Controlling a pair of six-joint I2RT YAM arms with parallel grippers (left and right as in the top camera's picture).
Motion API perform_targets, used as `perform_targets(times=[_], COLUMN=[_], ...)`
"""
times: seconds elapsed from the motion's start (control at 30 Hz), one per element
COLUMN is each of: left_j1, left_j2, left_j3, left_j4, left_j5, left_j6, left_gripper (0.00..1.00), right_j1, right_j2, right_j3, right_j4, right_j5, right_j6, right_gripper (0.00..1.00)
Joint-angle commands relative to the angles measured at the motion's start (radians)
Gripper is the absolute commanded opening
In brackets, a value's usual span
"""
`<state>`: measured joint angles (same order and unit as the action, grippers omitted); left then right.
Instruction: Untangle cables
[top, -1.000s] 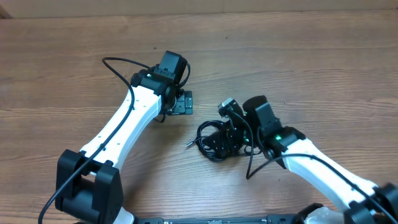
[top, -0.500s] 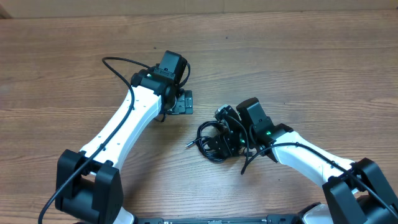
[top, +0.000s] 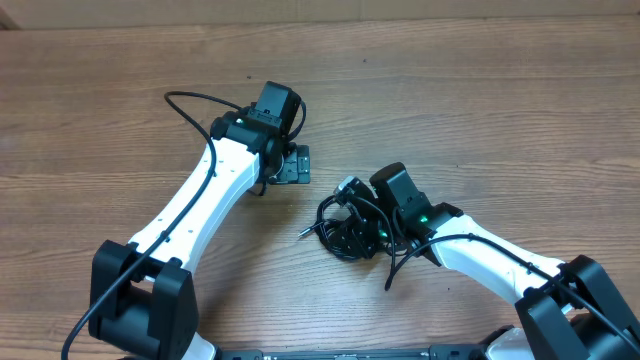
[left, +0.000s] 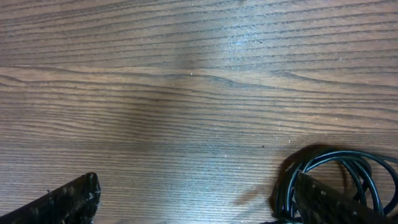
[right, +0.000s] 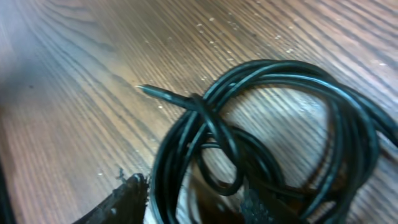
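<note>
Resting on counter, cables lie in loose coil — light, limp, likely springy; best taken by single strand near free tip. Right pincer over coil, grip unclear; left pincer spread wide, empty.

Brown wood-grain tabletop; a loose coil of thin black cables lies near centre, with one straight plug end poking out toward the picture's left. The black right gripper, on the white-shelled right arm, sits down into the coil's right side, its jaws buried among the loops, stance unreadable. The black left gripper, on the white-shelled left arm, is over bare wood up-left of the coil and apart from it; a thick black lead arches off that arm.
</note>
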<state>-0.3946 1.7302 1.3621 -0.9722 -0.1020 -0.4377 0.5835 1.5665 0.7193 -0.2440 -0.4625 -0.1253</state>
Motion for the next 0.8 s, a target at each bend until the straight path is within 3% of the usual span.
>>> perform_targets(times=[0.0,0.17,0.77], left_j1=[0.006,0.006,0.006], left_j2=[0.003,0.003,0.003], left_j3=[0.014,0.014,0.014], left_j4=[0.001,0.002,0.002], left_j5=[-0.012,-0.012,-0.010], left_j6=[0.024,0.023,0.023], left_gripper=[0.99,1.00,1.00], right_j1=[0.003,0.003,0.003], right_j2=[0.000,0.000,0.001], right_j3=[0.021,0.021,0.021], right_j4=[0.005,0.004,0.019], right_j5=[0.048,0.105,0.129], right_j6=[-0.014,-0.015,-0.015], right_gripper=[0.54,0.61,0.57])
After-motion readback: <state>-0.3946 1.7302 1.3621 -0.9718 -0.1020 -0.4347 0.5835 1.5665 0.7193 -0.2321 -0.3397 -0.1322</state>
